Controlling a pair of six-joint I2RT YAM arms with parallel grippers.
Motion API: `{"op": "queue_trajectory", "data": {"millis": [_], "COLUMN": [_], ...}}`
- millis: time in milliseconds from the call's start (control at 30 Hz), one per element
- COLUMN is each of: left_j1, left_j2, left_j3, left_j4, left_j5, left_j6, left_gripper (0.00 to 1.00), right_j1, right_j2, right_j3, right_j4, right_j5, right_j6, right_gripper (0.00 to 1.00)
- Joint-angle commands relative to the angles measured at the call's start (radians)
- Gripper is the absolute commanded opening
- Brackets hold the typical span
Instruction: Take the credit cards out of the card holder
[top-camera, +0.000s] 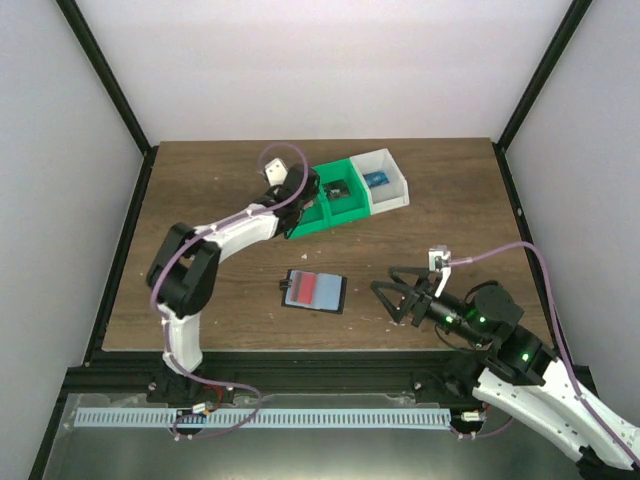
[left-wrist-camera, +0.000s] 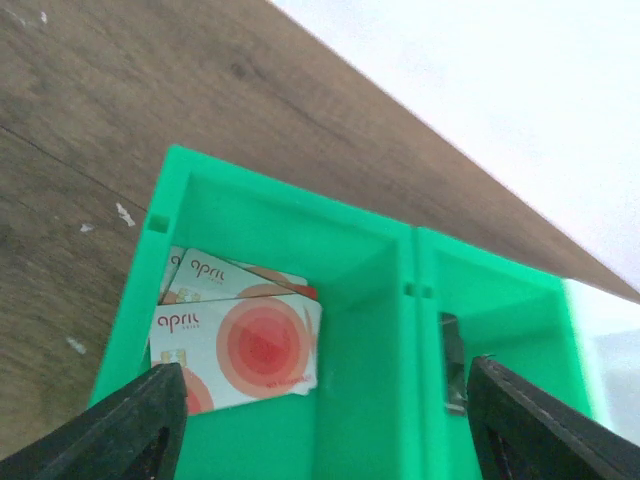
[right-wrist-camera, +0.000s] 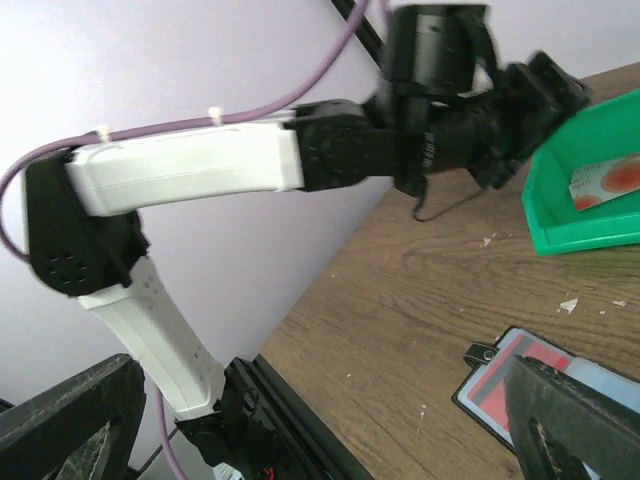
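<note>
The card holder (top-camera: 315, 291) lies open and flat on the wooden table, black-rimmed, with a red card (top-camera: 302, 289) on its left panel and a blue-grey panel on the right. Its corner also shows in the right wrist view as the card holder (right-wrist-camera: 510, 385). Two white credit cards with red circles (left-wrist-camera: 240, 340) lie stacked in the left compartment of the green bin (left-wrist-camera: 370, 300). Just above that bin hangs my left gripper (left-wrist-camera: 330, 430), open, nothing between its fingers. To the right of the holder, my right gripper (top-camera: 395, 300) is high over the table and stands open and empty.
The green bin (top-camera: 330, 205) has a second compartment with a dark item (top-camera: 340, 190). A white bin (top-camera: 385, 180) joined to its right holds a blue item. Black frame posts and white walls enclose the table. The left arm (right-wrist-camera: 250, 165) reaches across the right wrist view.
</note>
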Motion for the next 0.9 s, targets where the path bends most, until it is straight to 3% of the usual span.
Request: {"op": "queue_trajectory", "data": {"millis": [0, 133, 300, 433, 500, 600, 867], "left_j1": [0.002, 0.001, -0.001, 0.001, 0.001, 0.002, 0.006], "left_j2": [-0.193, -0.342, -0.562, -0.746, -0.820, -0.904, -0.889], "left_j3": [-0.071, -0.159, -0.369, -0.600, -0.719, -0.846, -0.984], "left_j4": [0.000, -0.045, -0.072, -0.017, 0.038, 0.129, 0.207], "left_j5": [0.067, 0.185, 0.372, 0.584, 0.711, 0.832, 0.867], "left_j6": [0.106, 0.244, 0.357, 0.381, 0.366, 0.308, 0.263], "left_gripper": [0.81, 0.83, 0.70, 0.69, 0.71, 0.71, 0.78], "right_j1": [0.005, 0.006, 0.006, 0.006, 0.006, 0.007, 0.007], "right_j2": [0.031, 0.117, 0.221, 0.345, 0.429, 0.556, 0.906], "right_j3": [0.012, 0.023, -0.023, -0.081, -0.089, -0.084, -0.023], "right_j4": [-0.035, -0.088, -0.018, 0.067, 0.128, 0.204, 0.391], "right_j5": [0.015, 0.048, -0.018, -0.036, -0.060, -0.087, -0.082], "right_j6": [0.039, 0.083, 0.116, 0.148, 0.144, 0.144, 0.112], "right_gripper": [1.00, 1.00, 0.99, 0.88, 0.79, 0.54, 0.15]}}
